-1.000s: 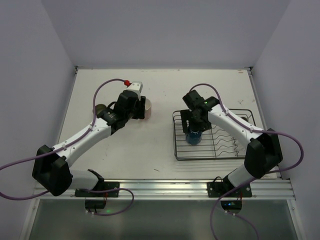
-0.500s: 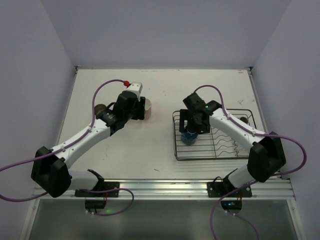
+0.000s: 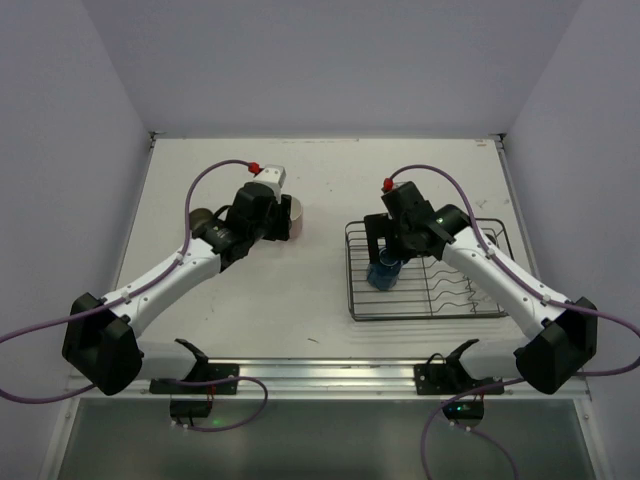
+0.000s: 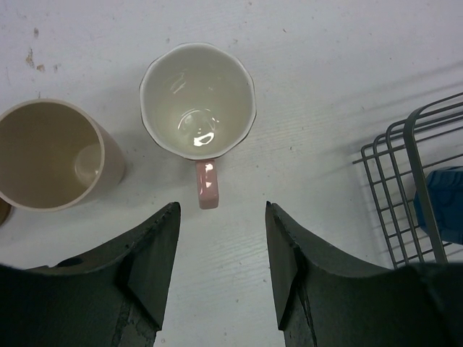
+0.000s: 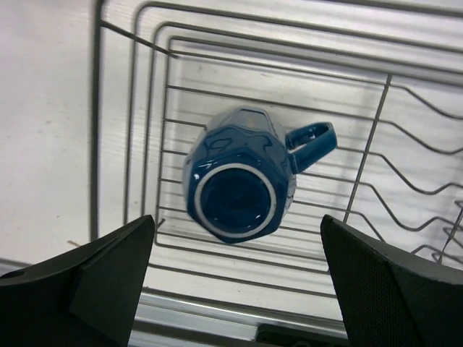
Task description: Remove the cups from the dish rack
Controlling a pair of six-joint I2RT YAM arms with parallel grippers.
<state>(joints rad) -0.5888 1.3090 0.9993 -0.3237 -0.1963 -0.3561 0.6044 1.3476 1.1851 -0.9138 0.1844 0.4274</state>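
Note:
A blue cup [image 5: 239, 173] lies upside down in the left end of the dark wire dish rack [image 5: 95, 144], handle to the right. My right gripper [image 5: 237, 223] is wide open just above it, a finger on each side, not touching. In the top view the blue cup [image 3: 382, 274] sits under the right gripper [image 3: 388, 262] in the rack [image 3: 430, 316]. A pink cup [image 4: 197, 101] and a beige cup [image 4: 51, 155] stand upright on the table. My left gripper [image 4: 221, 215] is open and empty just short of the pink cup's handle.
The rack's left end [image 4: 405, 144] and the blue cup [image 4: 441, 202] show at the right of the left wrist view. A dark brown cup [image 3: 203, 217] stands left of the left gripper [image 3: 272, 222]. The table's front rail runs just below the rack.
My right arm's elbow has swung out to the right and forward, while its gripper stays over the blue cup. The left arm has hardly moved.

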